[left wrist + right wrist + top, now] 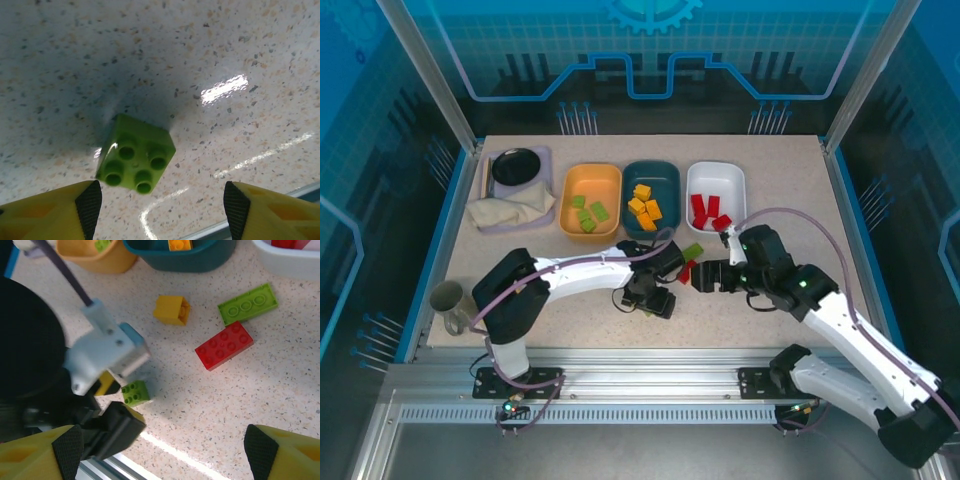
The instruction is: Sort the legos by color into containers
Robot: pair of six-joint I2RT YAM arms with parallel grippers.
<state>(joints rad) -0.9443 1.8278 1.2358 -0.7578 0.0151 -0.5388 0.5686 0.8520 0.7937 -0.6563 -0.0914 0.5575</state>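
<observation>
**Left claw straddles a green brick; three trays hold sorted colours**

The left wrist camera shows the left claw (pixel 160 200) released. Its fingers (pixel 90 204) stand wide apart on either side of a small green brick (pixel 135 160), which lies on the speckled surface (pixel 800 190) with its studs toward the lens. Neither pad touches it. From above, that arm's wrist stands over the brick and hides it.

The right wrist camera takes in the loose pieces. A yellow brick (pixel 171 309), a long green brick (pixel 247 303) and a red brick (pixel 224 345) just beside it all lie near the trays' front edges. The right claw (pixel 164 450) is released too, with nothing between its tips.

The overhead camera gives the row at the back. A yellow tray (pixel 590 172) holds green pieces (pixel 588 212), a teal tray (pixel 650 168) holds orange-yellow pieces (pixel 645 207), and a white tray (pixel 716 168) holds red pieces (pixel 708 210). Left of them sit a black dish (pixel 517 165) and a crumpled cloth (pixel 510 212). A cup (pixel 448 300) stands at the surface's left edge.
</observation>
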